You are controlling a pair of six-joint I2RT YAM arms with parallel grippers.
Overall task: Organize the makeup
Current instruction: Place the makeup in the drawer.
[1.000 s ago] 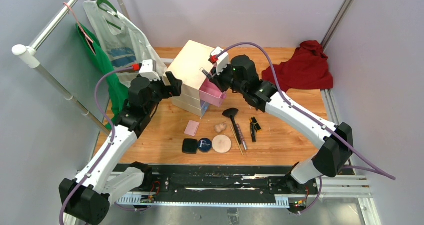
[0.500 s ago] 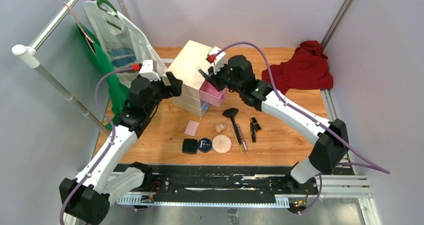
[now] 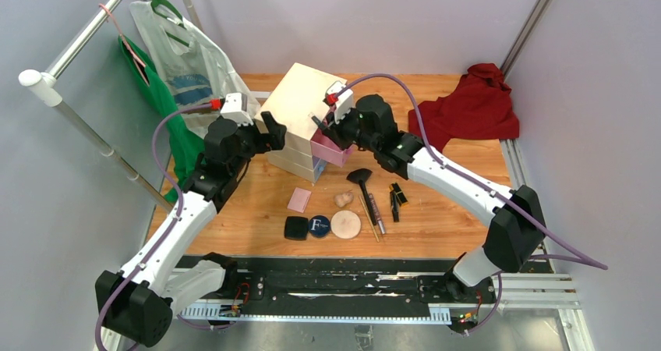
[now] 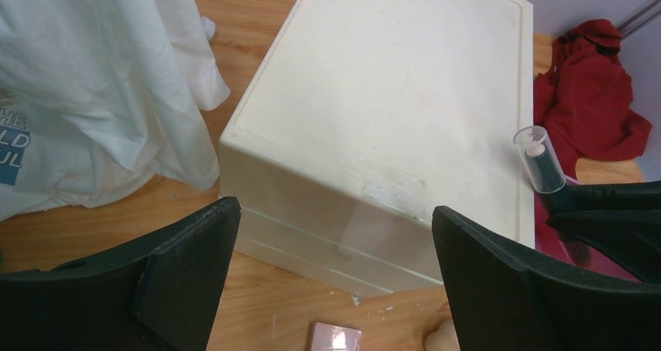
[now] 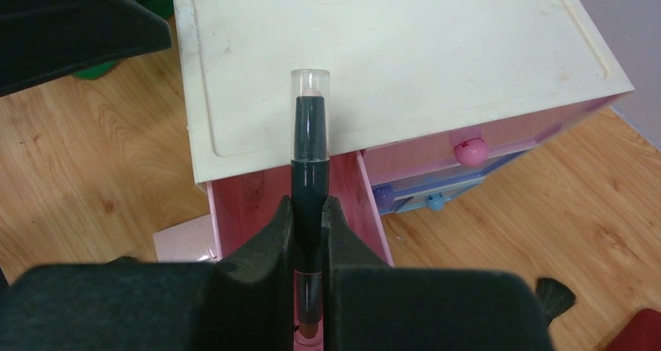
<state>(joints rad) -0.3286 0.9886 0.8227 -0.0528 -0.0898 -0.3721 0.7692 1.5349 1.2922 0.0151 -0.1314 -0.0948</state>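
Gripping a clear-capped pencil, right hand over pink drawer

Worktop: chest at rear centre, one drawer pulled out at its front right. Pencil in right pincer, above that drawer. Before the chest, left to right: flat square, sponge, brush, loose pencils, lipstick. Nearest row, side by side: square compact, round compact, puff. Cloth heap rear right; clothes hanging rear left.

Chest cream, compact navy, cloth red.
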